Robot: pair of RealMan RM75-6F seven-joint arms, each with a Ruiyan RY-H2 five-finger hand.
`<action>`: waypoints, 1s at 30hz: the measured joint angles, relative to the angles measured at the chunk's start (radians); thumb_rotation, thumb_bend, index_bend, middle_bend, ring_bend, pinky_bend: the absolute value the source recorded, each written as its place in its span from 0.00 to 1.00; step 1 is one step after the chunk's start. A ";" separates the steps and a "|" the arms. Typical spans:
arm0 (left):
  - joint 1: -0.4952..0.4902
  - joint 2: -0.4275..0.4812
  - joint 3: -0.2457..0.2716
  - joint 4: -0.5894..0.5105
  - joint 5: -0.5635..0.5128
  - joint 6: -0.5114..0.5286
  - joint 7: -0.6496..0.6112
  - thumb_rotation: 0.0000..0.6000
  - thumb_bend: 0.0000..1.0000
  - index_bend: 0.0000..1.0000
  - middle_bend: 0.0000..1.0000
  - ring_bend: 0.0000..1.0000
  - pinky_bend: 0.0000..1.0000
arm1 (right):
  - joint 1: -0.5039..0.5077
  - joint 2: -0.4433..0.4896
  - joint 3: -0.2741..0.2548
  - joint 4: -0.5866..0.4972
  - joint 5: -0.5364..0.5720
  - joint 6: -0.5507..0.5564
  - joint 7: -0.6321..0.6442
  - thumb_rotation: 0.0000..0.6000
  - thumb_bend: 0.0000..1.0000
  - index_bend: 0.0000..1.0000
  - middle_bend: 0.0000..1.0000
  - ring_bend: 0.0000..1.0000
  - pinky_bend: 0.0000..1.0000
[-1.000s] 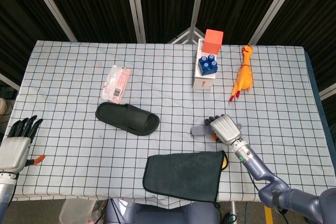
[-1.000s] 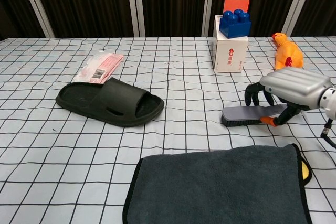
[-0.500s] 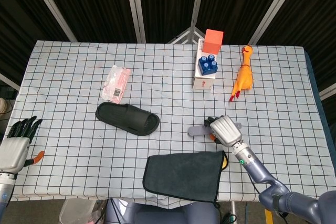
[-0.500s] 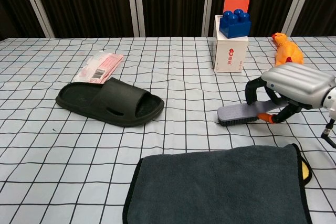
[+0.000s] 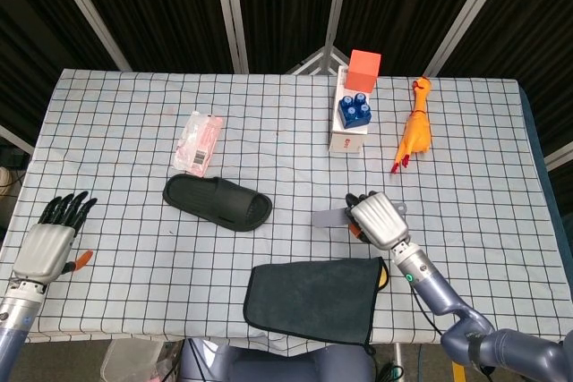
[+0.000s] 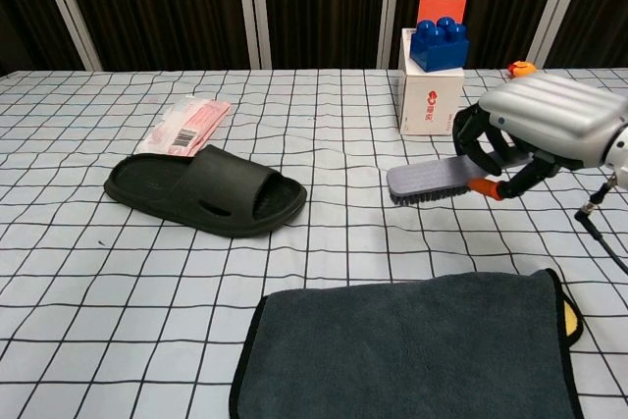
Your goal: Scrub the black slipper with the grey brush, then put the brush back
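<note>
The black slipper (image 5: 218,201) (image 6: 207,190) lies flat on the checked tablecloth, left of centre. My right hand (image 5: 377,218) (image 6: 542,128) grips the grey brush (image 5: 330,217) (image 6: 429,181) by its handle. The brush hangs above the cloth with its bristles down, some way right of the slipper's toe. My left hand (image 5: 52,239) is at the table's front left corner with its fingers spread and nothing in it; only the head view shows it.
A dark grey towel (image 5: 313,300) (image 6: 412,347) lies at the front edge below the brush. A white box with blue and orange blocks (image 5: 354,114) (image 6: 432,64), a rubber chicken (image 5: 414,131) and a pink packet (image 5: 198,141) (image 6: 186,125) sit further back.
My right hand has lifted the brush off the cloth and carried it left toward the slipper. My left hand has moved slightly inward.
</note>
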 measured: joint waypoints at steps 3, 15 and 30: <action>-0.023 -0.001 -0.006 0.017 -0.002 -0.032 -0.001 1.00 0.31 0.00 0.00 0.00 0.00 | 0.007 0.015 0.025 -0.052 0.028 -0.010 0.002 1.00 0.97 0.78 0.76 0.63 0.65; -0.116 -0.011 -0.015 0.162 -0.041 -0.209 -0.049 1.00 0.37 0.00 0.00 0.00 0.00 | 0.042 -0.017 0.069 -0.180 0.085 -0.041 -0.051 1.00 0.97 0.79 0.76 0.64 0.67; -0.235 -0.060 -0.022 0.261 -0.057 -0.374 -0.161 1.00 0.52 0.00 0.00 0.00 0.00 | 0.163 -0.173 0.167 -0.147 0.247 -0.149 -0.130 1.00 0.97 0.79 0.76 0.64 0.67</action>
